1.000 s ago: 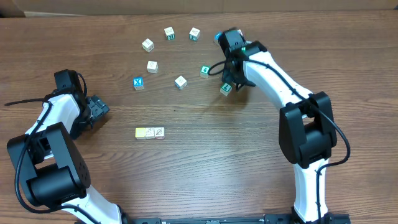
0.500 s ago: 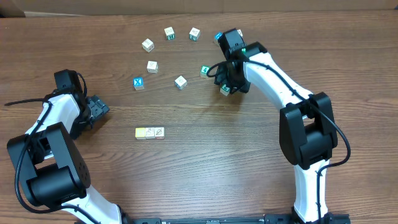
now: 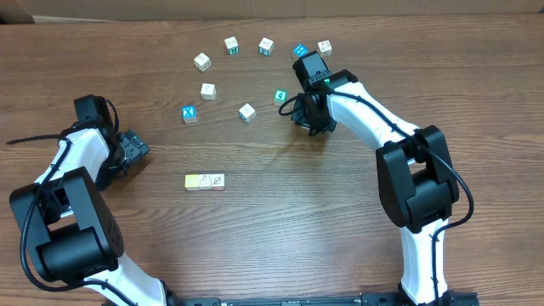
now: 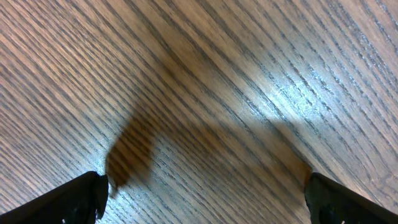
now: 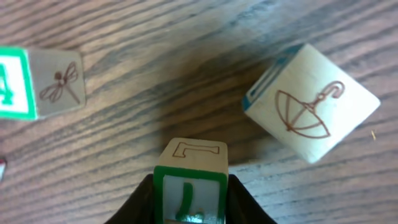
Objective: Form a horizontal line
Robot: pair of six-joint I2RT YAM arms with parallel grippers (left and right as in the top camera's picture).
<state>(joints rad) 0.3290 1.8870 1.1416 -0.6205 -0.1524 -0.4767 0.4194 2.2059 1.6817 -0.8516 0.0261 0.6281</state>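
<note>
Several small letter blocks lie scattered at the back of the wooden table, among them a green one (image 3: 280,97), a blue one (image 3: 189,114) and a white one (image 3: 246,111). Three blocks (image 3: 205,181) sit side by side in a short row at the middle left. My right gripper (image 3: 308,118) is shut on a green-framed block (image 5: 189,186), just right of the green one. In the right wrist view an umbrella block (image 5: 311,102) and a dragonfly block (image 5: 38,83) lie beyond it. My left gripper (image 3: 133,150) is open and empty over bare wood (image 4: 199,112) at the far left.
More blocks lie in an arc at the back: cream (image 3: 201,61), green-marked (image 3: 231,45), (image 3: 266,46), blue (image 3: 299,52), tan (image 3: 325,48) and another cream (image 3: 208,90). A cardboard edge runs along the table's far side.
My right gripper has shifted slightly left and toward the front with the green-framed block, closer to the green block. The left arm has not moved.
</note>
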